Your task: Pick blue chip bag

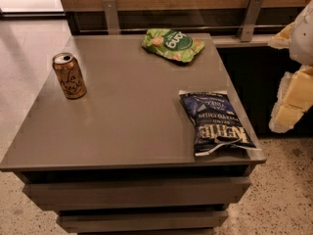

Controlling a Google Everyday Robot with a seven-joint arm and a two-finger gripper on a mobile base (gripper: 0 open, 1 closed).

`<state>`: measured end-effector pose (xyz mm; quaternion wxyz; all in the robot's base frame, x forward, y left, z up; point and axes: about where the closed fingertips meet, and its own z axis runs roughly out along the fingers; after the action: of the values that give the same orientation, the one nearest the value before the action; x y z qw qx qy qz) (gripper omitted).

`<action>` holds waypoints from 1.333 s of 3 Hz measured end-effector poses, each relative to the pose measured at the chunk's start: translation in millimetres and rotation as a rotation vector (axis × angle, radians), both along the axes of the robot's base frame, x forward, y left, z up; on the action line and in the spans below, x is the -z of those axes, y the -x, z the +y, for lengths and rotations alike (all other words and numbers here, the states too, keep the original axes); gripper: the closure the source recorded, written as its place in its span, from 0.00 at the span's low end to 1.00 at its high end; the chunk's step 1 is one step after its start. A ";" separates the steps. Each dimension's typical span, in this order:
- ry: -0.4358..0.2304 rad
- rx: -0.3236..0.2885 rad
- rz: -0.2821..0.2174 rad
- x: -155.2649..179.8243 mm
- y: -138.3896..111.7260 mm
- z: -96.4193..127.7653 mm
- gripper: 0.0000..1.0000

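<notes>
The blue chip bag [214, 123] lies flat on the grey table [127, 126] near its front right corner. It is dark navy with white lettering and white edges, and its near end is crumpled. My gripper [291, 84] shows as white and pale yellow parts at the right edge of the view. It hangs in the air to the right of the table, beyond the bag and apart from it. It holds nothing that I can see.
A light green chip bag [172, 44] lies at the table's back edge. A bronze drink can [69, 76] stands upright at the left. A wooden wall with metal brackets [250, 17] runs behind the table. Speckled floor [283, 190] surrounds it.
</notes>
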<state>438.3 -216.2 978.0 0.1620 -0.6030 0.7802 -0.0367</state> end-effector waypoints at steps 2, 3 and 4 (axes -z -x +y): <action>-0.026 0.047 0.030 5.3 -6.0 8.7 0.00; -0.073 0.133 0.107 28.0 -17.4 35.3 0.00; -0.108 0.227 0.163 52.5 -24.3 55.4 0.00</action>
<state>462.6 -160.8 925.5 0.1254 -0.5022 0.8548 0.0364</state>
